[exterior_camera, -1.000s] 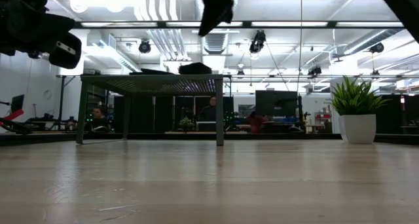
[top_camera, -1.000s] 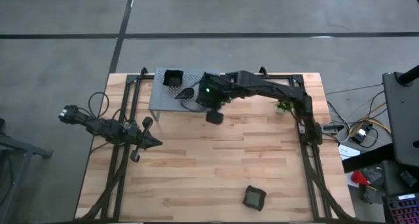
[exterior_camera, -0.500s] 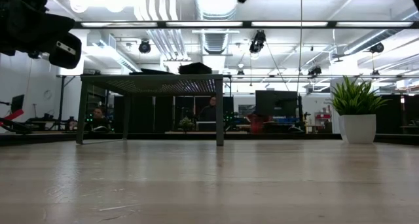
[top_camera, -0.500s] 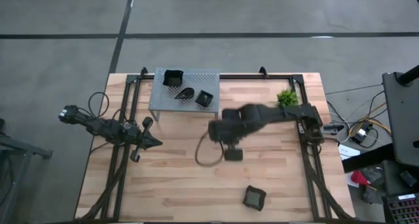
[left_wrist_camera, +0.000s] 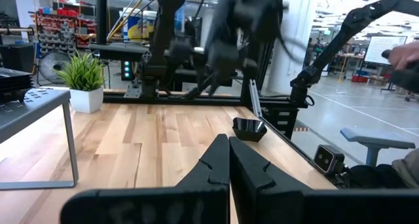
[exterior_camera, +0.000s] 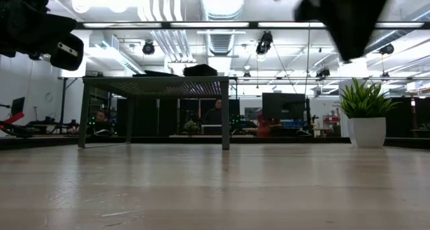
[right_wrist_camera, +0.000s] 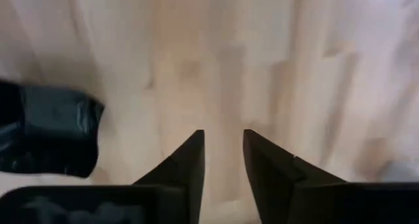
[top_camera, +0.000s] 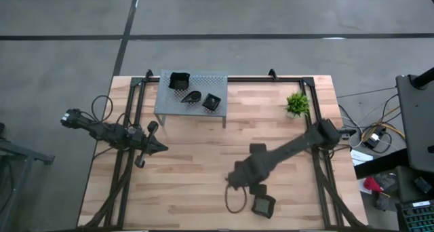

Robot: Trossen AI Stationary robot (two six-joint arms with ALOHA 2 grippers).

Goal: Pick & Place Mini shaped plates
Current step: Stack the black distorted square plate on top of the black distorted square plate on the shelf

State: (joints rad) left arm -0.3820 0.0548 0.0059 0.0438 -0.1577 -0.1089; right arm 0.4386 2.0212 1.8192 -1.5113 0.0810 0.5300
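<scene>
Three black mini shaped plates (top_camera: 178, 81) (top_camera: 192, 96) (top_camera: 212, 102) lie on the grey perforated stand (top_camera: 169, 104) at the far side. A fourth black plate (top_camera: 263, 205) rests flat on the wood near the front edge; it also shows in the left wrist view (left_wrist_camera: 249, 128) and the right wrist view (right_wrist_camera: 49, 129). My right gripper (top_camera: 249, 184) hangs above the table just beside that plate, pointing down, its fingers (right_wrist_camera: 222, 142) open over bare wood. My left gripper (top_camera: 157, 148) waits at the table's left, level and shut (left_wrist_camera: 229, 152).
A small green plant (top_camera: 296, 103) in a white pot stands at the far right. Dark frame rails (top_camera: 325, 184) run along both table sides. A cable loop (top_camera: 234, 201) hangs below the right arm. Bare wood lies between the stand and the front plate.
My right gripper has swung from over the stand toward the table's near edge and down, tipping to point straight down, ending beside the front plate. The third plate on the stand, earlier covered by the arm, now shows.
</scene>
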